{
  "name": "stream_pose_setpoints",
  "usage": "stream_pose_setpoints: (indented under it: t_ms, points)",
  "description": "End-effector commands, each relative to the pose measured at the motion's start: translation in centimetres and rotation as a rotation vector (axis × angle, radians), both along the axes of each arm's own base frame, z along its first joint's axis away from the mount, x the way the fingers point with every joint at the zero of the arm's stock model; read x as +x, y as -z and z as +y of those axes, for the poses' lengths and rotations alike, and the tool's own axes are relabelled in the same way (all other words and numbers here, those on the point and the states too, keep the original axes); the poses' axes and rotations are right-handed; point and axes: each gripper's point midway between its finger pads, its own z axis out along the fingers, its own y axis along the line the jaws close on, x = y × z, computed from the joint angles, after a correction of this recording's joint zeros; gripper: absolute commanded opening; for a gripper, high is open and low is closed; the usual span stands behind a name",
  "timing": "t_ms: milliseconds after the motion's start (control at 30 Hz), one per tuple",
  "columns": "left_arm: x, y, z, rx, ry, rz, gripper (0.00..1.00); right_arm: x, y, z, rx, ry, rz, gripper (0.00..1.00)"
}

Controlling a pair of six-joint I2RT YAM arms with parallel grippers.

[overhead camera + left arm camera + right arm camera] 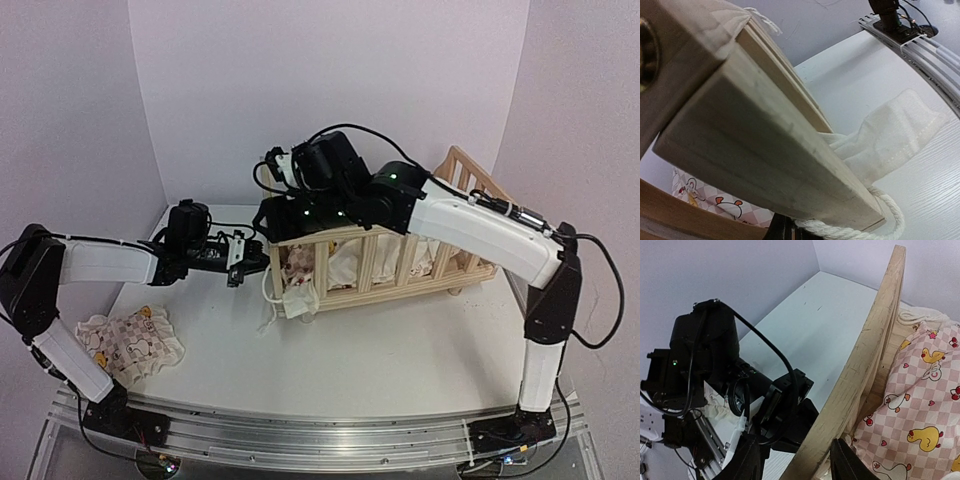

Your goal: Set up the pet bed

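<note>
The pine pet bed frame (400, 262) stands at mid-table. The checked duck cushion (920, 410) lies inside it, and a cream corner (298, 302) hangs out of the left end. My right gripper (275, 215) is over the frame's left end. In the right wrist view its fingers (747, 460) stand open on either side of the top rail (865, 355). My left gripper (243, 258) is at the frame's left corner. Its wrist view is filled by a rail (765, 150), with a white tie string (855, 230) and cream cloth (885, 140) under it; its dark jaw tips show at the bottom edge, by the string.
A second patterned ruffled cloth (130, 340) lies at the table's near left, beside the left arm. White walls close in the back and sides. The arms' metal mounting rail (330, 430) runs along the near edge.
</note>
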Motion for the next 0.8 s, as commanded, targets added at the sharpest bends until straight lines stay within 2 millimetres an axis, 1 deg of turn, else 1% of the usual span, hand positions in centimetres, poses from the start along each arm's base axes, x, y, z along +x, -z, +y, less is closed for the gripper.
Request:
stream_pose_setpoints:
  t_ms: [0, 33, 67, 133, 167, 233, 300, 333, 400, 433, 467, 533, 600, 667, 700, 733, 767]
  points:
    - [-7.0, -2.3, -2.9, -0.003, 0.134, 0.112, 0.0, -4.4, 2.9, -3.1, -0.08, -0.045, 0.136, 0.49]
    - [-7.7, -2.1, -3.3, 0.01, 0.127, 0.139, 0.0, -4.4, 2.6, -4.1, -0.084, -0.019, 0.126, 0.49]
    - [-8.3, -2.1, -3.7, 0.019, 0.127, 0.156, 0.0, -4.4, 2.0, -5.3, -0.079, 0.009, 0.112, 0.49]
    - [-9.3, -2.1, -4.7, 0.033, 0.119, 0.19, 0.0, -4.6, 1.7, -7.1, -0.081, 0.05, 0.105, 0.51]
    - [-9.3, -2.3, -5.2, 0.034, 0.105, 0.217, 0.0, -4.7, 1.1, -8.0, -0.072, 0.067, 0.095, 0.51]
    - [-9.1, -2.6, -5.6, 0.042, 0.07, 0.272, 0.0, -5.1, 0.9, -9.4, -0.068, 0.092, 0.095, 0.52]
    - [-8.9, -2.5, -5.1, 0.068, 0.029, 0.298, 0.0, -5.7, -0.1, -10.8, -0.039, 0.109, 0.092, 0.52]
    - [-9.1, -1.8, -4.5, 0.102, 0.011, 0.291, 0.0, -5.9, -0.3, -11.2, -0.025, 0.111, 0.093, 0.52]
    - [-9.8, -0.2, -2.7, 0.165, -0.019, 0.257, 0.0, -6.9, -1.5, -11.9, 0.024, 0.091, 0.085, 0.52]
    - [-10.4, 1.3, -1.6, 0.21, -0.029, 0.248, 0.0, -7.5, -1.6, -11.9, 0.038, 0.068, 0.078, 0.52]
    - [-11.2, 2.3, -0.6, 0.241, -0.027, 0.236, 0.0, -8.2, -1.9, -11.7, 0.051, 0.036, 0.062, 0.52]
    - [-12.5, 3.9, 1.1, 0.279, -0.027, 0.216, 0.0, -9.9, -2.2, -10.9, 0.054, -0.039, 0.02, 0.52]
    - [-12.9, 5.7, 2.3, 0.31, -0.051, 0.213, 0.0, -12.1, -2.4, -9.6, 0.062, -0.139, -0.031, 0.52]
    - [-11.6, 7.3, 2.6, 0.335, -0.134, 0.203, 0.0, -14.7, -2.4, -8.1, 0.11, -0.261, -0.084, 0.52]
    - [-10.8, 8.0, 2.7, 0.346, -0.175, 0.2, 0.0, -15.8, -2.3, -7.8, 0.137, -0.304, -0.107, 0.52]
    - [-9.9, 8.5, 2.8, 0.357, -0.22, 0.201, 0.0, -16.7, -1.2, -7.6, 0.147, -0.336, -0.125, 0.52]
    - [-9.1, 8.6, 2.6, 0.349, -0.245, 0.2, 0.0, -17.2, 0.1, -7.9, 0.144, -0.338, -0.134, 0.51]
